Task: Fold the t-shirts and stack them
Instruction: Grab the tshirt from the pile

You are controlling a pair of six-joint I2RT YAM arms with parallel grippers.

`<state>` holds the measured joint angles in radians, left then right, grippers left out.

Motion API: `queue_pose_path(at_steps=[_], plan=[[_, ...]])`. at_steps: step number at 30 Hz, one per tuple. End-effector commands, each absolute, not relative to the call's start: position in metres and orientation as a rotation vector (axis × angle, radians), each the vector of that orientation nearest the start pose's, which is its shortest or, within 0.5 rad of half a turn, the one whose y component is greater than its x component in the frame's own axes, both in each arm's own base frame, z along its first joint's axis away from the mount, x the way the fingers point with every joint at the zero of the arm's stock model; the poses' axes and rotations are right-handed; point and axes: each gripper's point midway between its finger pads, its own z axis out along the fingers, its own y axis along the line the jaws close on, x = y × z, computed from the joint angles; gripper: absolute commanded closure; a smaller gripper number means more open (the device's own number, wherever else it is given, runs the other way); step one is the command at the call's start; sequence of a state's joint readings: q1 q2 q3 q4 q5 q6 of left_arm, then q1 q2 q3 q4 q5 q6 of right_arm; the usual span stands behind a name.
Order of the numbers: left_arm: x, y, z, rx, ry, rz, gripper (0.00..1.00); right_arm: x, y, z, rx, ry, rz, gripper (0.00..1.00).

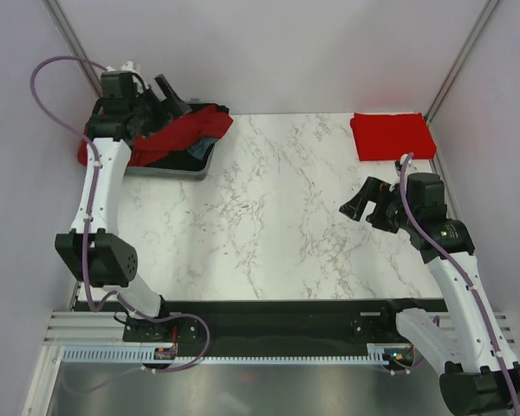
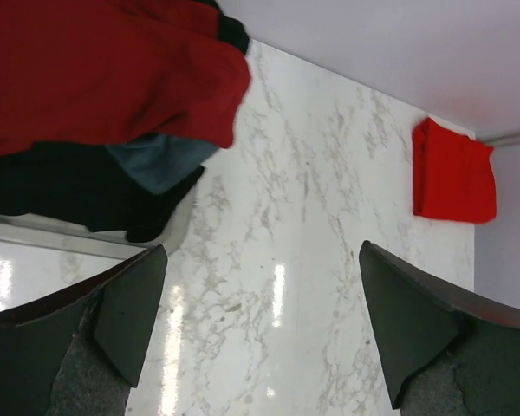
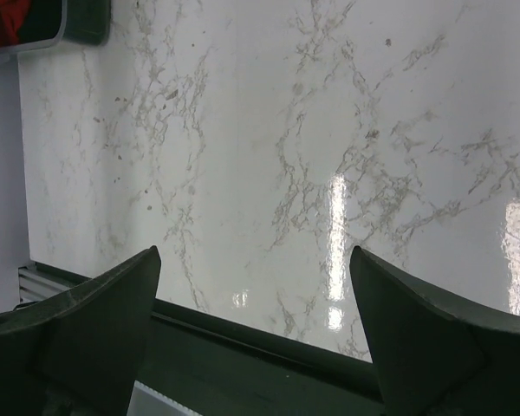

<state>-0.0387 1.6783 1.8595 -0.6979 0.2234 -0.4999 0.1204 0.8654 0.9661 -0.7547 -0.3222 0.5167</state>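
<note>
A pile of t-shirts lies in the grey tray [image 1: 197, 170] at the back left. A dark maroon-red one [image 1: 178, 134] is on top, spilling over the rim, with a grey-blue one [image 2: 160, 160] and a black one [image 2: 61, 186] under it. A brighter red t-shirt [image 1: 392, 136], folded to a rectangle, lies at the back right corner and also shows in the left wrist view [image 2: 451, 173]. My left gripper [image 1: 175, 97] hovers over the pile, open and empty [image 2: 263, 250]. My right gripper [image 1: 355, 198] is open and empty over the right side of the table [image 3: 255, 251].
The white marble table [image 1: 277, 208] runs between tray and folded shirt. Pale walls close in the back and both sides. A black rail [image 1: 286, 308] runs along the near edge. The tray's corner shows at the top left of the right wrist view [image 3: 61, 26].
</note>
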Motion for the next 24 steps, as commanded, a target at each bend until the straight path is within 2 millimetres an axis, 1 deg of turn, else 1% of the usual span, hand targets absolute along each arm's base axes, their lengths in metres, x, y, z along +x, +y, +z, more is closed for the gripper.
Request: queue_pose_path(at_steps=[1, 2, 3, 4, 5, 6, 7, 8, 10, 11, 12, 14, 15, 17, 19, 21, 22, 23, 24], plan=[[0.466, 0.020, 0.311, -0.581, 2.055, -0.343, 0.00, 0.236, 0.110, 0.236, 0.257, 2.217, 0.754, 0.02], [0.464, 0.033, 0.304, -0.628, 2.064, -0.329, 0.00, 0.234, 0.110, 0.236, 0.256, 2.215, 0.756, 0.02], [0.460, 0.046, 0.291, -0.716, 2.076, -0.329, 0.00, 0.232, 0.111, 0.232, 0.256, 2.226, 0.761, 0.02], [0.453, 0.076, 0.281, -0.834, 2.069, -0.319, 0.00, 0.231, 0.110, 0.230, 0.256, 2.226, 0.761, 0.02], [0.452, 0.088, 0.268, -0.917, 2.073, -0.339, 0.00, 0.230, 0.111, 0.228, 0.257, 2.231, 0.760, 0.02], [0.447, 0.098, 0.249, -1.048, 2.072, -0.383, 0.00, 0.230, 0.110, 0.224, 0.261, 2.242, 0.759, 0.02], [0.443, 0.118, 0.241, -1.133, 2.047, -0.413, 0.00, 0.230, 0.110, 0.222, 0.264, 2.247, 0.759, 0.02], [0.445, 0.126, 0.229, -1.182, 2.045, -0.420, 0.00, 0.230, 0.110, 0.221, 0.266, 2.250, 0.757, 0.02], [0.450, 0.138, 0.224, -1.190, 2.029, -0.387, 0.01, 0.230, 0.110, 0.218, 0.260, 2.258, 0.749, 0.02], [0.455, 0.143, 0.216, -1.185, 2.044, -0.366, 0.01, 0.231, 0.109, 0.217, 0.252, 2.260, 0.743, 0.02], [0.460, 0.149, 0.223, -1.173, 2.026, -0.346, 0.01, 0.231, 0.108, 0.214, 0.253, 2.268, 0.735, 0.02], [0.465, 0.159, 0.220, -1.187, 2.021, -0.303, 0.02, 0.233, 0.107, 0.207, 0.253, 2.283, 0.716, 0.02], [0.470, 0.164, 0.218, -1.194, 2.015, -0.291, 0.02, 0.233, 0.106, 0.202, 0.255, 2.295, 0.711, 0.02], [0.476, 0.177, 0.210, -1.234, 2.001, -0.237, 0.03, 0.239, 0.107, 0.193, 0.259, 2.313, 0.708, 0.02], [0.481, 0.181, 0.204, -1.252, 1.997, -0.228, 0.05, 0.241, 0.107, 0.188, 0.261, 2.327, 0.707, 0.02], [0.491, 0.187, 0.204, -1.251, 1.987, -0.222, 0.07, 0.246, 0.108, 0.187, 0.256, 2.324, 0.708, 0.02], [0.496, 0.190, 0.189, -1.267, 2.005, -0.212, 0.08, 0.248, 0.108, 0.184, 0.251, 2.334, 0.704, 0.02], [0.501, 0.194, 0.193, -1.259, 1.994, -0.209, 0.09, 0.251, 0.108, 0.183, 0.246, 2.333, 0.701, 0.02], [0.505, 0.195, 0.190, -1.258, 1.994, -0.208, 0.09, 0.254, 0.107, 0.183, 0.245, 2.333, 0.688, 0.02]])
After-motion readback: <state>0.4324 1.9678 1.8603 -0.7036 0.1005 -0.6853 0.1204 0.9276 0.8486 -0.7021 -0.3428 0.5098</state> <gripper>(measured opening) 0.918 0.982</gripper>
